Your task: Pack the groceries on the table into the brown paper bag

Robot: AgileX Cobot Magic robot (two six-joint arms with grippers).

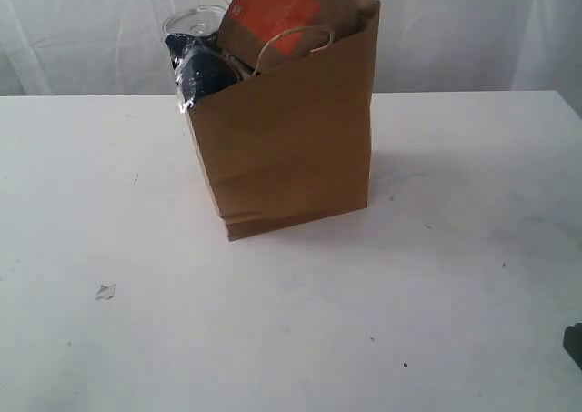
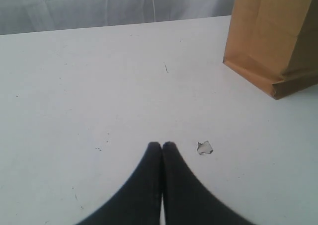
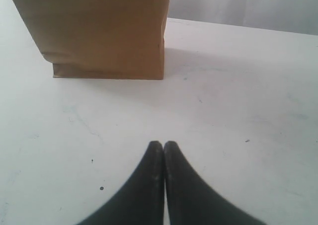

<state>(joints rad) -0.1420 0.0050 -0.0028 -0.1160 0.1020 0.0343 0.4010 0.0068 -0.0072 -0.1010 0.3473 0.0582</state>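
The brown paper bag (image 1: 291,130) stands upright near the middle of the white table (image 1: 136,339). Out of its top stick an orange-brown pouch (image 1: 277,7), a navy packet (image 1: 200,71) and the rim of a clear jar (image 1: 193,19). A paper loop handle (image 1: 291,41) hangs over the front wall. My left gripper (image 2: 162,145) is shut with nothing in it, raised over bare table, well short of the bag (image 2: 273,41). Shut and empty too, my right gripper (image 3: 163,144) faces the bag (image 3: 99,31) from a distance. Only a dark tip of the right arm (image 1: 574,344) shows in the exterior view.
A small scrap of clear film (image 1: 105,291) lies on the table left of the bag. A few dark specks (image 3: 101,188) dot the tabletop. A white curtain (image 1: 82,30) hangs behind the table's far edge.
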